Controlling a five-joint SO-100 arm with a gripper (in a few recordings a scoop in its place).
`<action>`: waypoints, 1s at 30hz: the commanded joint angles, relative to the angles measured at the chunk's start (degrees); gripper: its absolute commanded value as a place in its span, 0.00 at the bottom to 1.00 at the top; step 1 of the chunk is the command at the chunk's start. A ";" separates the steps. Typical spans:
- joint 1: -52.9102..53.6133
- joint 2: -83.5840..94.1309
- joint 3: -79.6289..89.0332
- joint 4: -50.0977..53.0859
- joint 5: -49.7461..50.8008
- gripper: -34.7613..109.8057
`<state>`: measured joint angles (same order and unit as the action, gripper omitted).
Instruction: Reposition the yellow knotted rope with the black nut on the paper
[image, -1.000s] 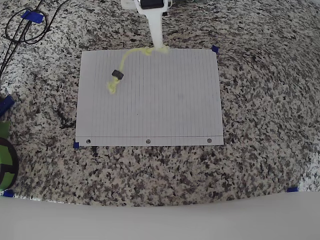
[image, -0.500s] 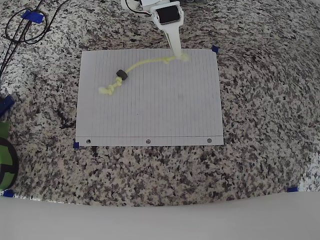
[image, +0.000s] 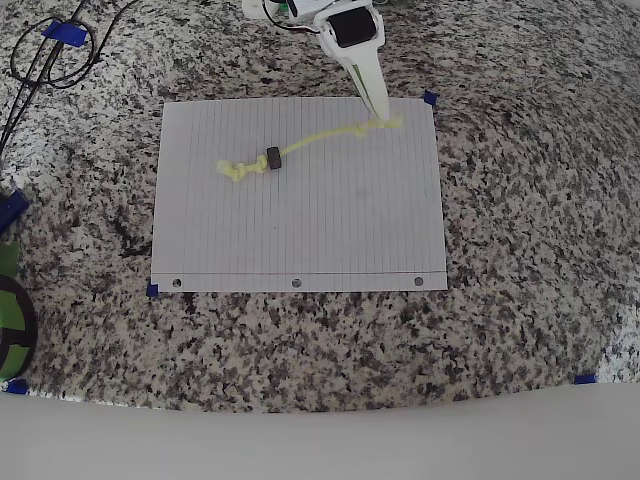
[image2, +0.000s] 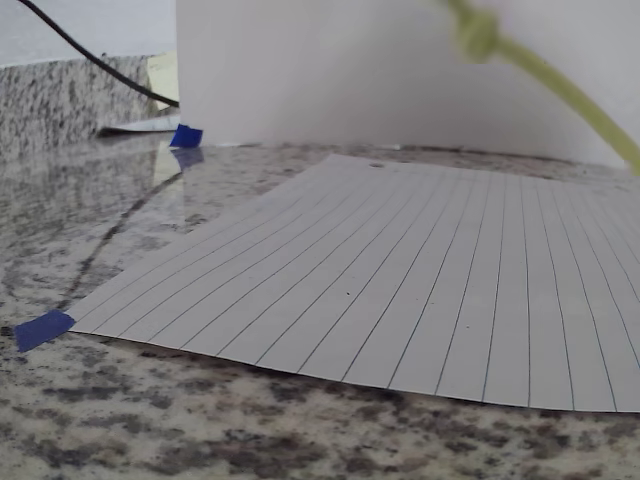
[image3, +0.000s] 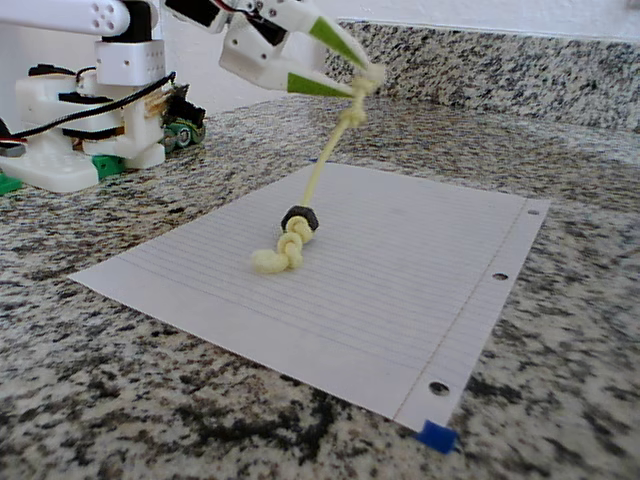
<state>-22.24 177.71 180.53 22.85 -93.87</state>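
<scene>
Starting at the left knot resting mid-left on the paper (image: 300, 230) by the black nut (image: 273, 155), the yellow knotted rope (image: 310, 142) rises upper-right into the pincer (image3: 366, 78) pinching it, so I'd drag slow and low across the counter (image: 520, 220).

White arm (image3: 120, 40), green-faced tool (image3: 365, 75) fingers, black cables.

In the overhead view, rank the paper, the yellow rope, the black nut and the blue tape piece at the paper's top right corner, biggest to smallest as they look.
1. The paper, by far the largest.
2. The yellow knotted rope, stretched across roughly half the sheet's width.
3. The black nut and the blue tape piece look about alike, so I won't rank them.
</scene>
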 joint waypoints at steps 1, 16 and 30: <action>-0.97 -0.53 0.53 1.58 -0.26 0.66; 7.21 -3.52 -3.16 5.36 0.18 0.68; 31.11 -48.52 -39.11 30.59 0.26 0.63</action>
<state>5.98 134.12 145.72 51.59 -93.87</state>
